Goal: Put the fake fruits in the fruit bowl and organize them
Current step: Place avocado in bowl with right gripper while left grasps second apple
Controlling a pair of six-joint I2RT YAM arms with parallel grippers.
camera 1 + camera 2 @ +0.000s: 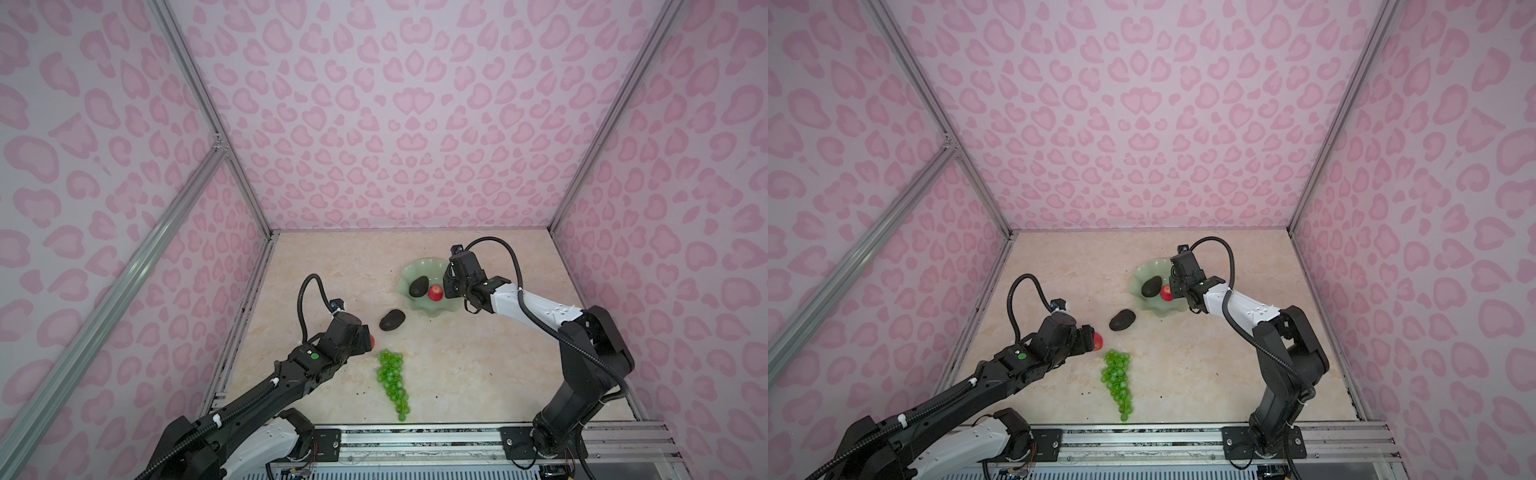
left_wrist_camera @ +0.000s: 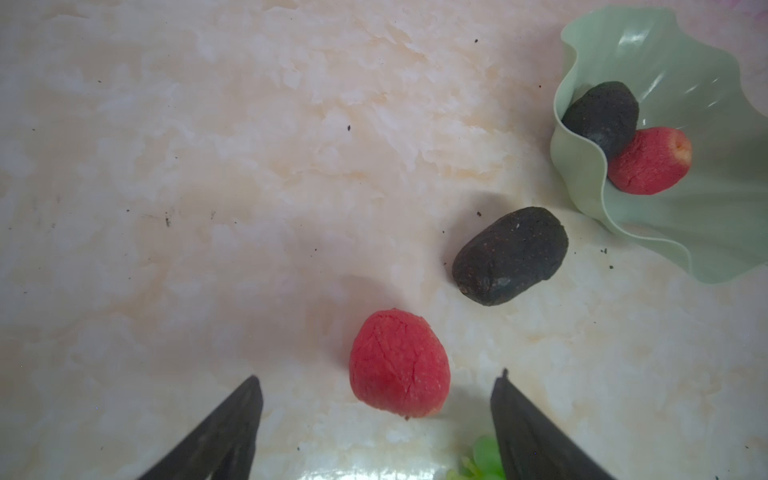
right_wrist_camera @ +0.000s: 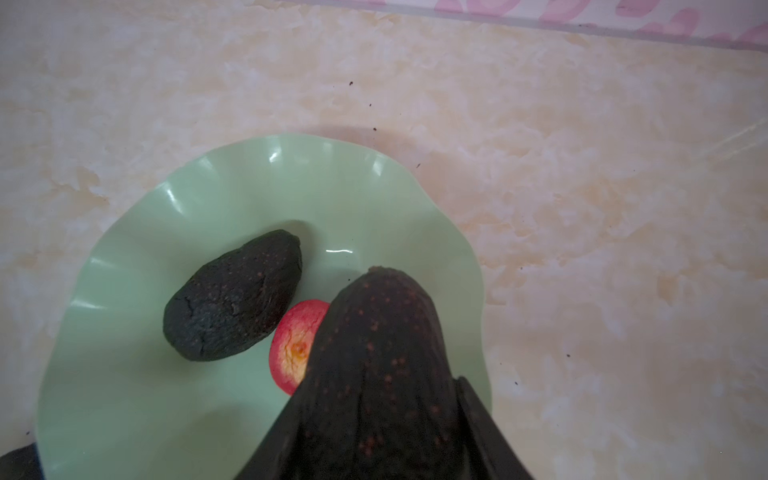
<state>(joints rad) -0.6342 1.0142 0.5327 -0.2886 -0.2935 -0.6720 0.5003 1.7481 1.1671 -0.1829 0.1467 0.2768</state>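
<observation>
We see the L gripper (image 2: 379, 376) w/ fingers spread wide, holding nothing. A red apple (image 2: 399, 363) sits on the table (image 2: 208, 166) right at the tips. Its near end is just inside the gap, w/ no contact on either finger. Further ahead of those tips and off to one side lies a loose avocado (image 2: 509, 255), on its side and apart from the apple. The grapes (image 1: 391, 382) lie just outside one L finger, the bunch running back toward the front rail (image 1: 415, 432). Only a few berries show in the L wrist view.

R gripper (image 3: 380, 390): fingers pinch a held avocado (image 3: 382, 324) across its width, one end sticking out past the tips. It hangs over the fruit bowl (image 3: 166, 199); we can't tell if it touches anything below. Ahead of the R tips, inside the bowl, a bowl avocado (image 3: 232, 297) and a bowl apple (image 3: 293, 349) touch each other, and the held avocado hides part of that apple. In both top views the bowl sits well apart from the L fingers, beyond the loose avocado.
</observation>
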